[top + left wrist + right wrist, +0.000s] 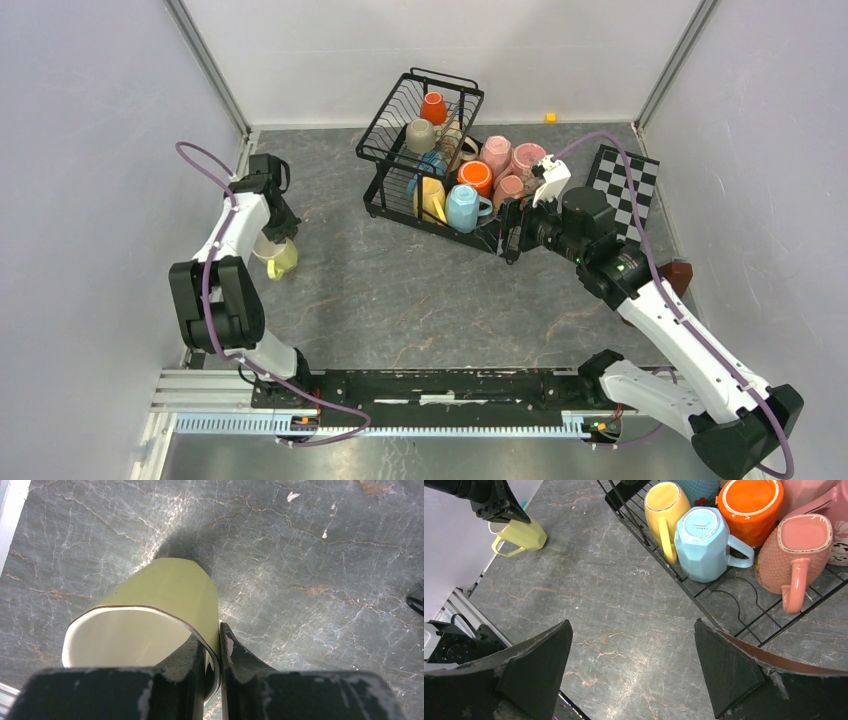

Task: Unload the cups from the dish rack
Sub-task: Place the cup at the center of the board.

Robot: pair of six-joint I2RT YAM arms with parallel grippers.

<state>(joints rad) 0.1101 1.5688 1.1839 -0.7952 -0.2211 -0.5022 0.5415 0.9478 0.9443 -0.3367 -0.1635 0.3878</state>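
My left gripper (275, 238) (219, 640) is shut on the rim of a yellow-green cup (280, 260) (165, 595) (521, 535), one finger inside and one outside. The cup hangs tilted, low over the table's left side. The black wire dish rack (372, 130) (724, 605) stands at the back centre. It holds an orange cup (433, 107) and a beige cup (420, 135) above. Below are yellow (666, 505), light blue (704, 540), orange (749, 507) and pink (796, 550) cups, upside down. My right gripper (510, 232) (634, 645) is open and empty at the rack's near right corner.
A black-and-white checkered board (625, 185) lies right of the rack, with a brown object (680, 272) near it. A small orange block (550, 117) sits by the back wall. Grey walls close in left, right and back. A metal rail (400, 400) runs along the near edge.
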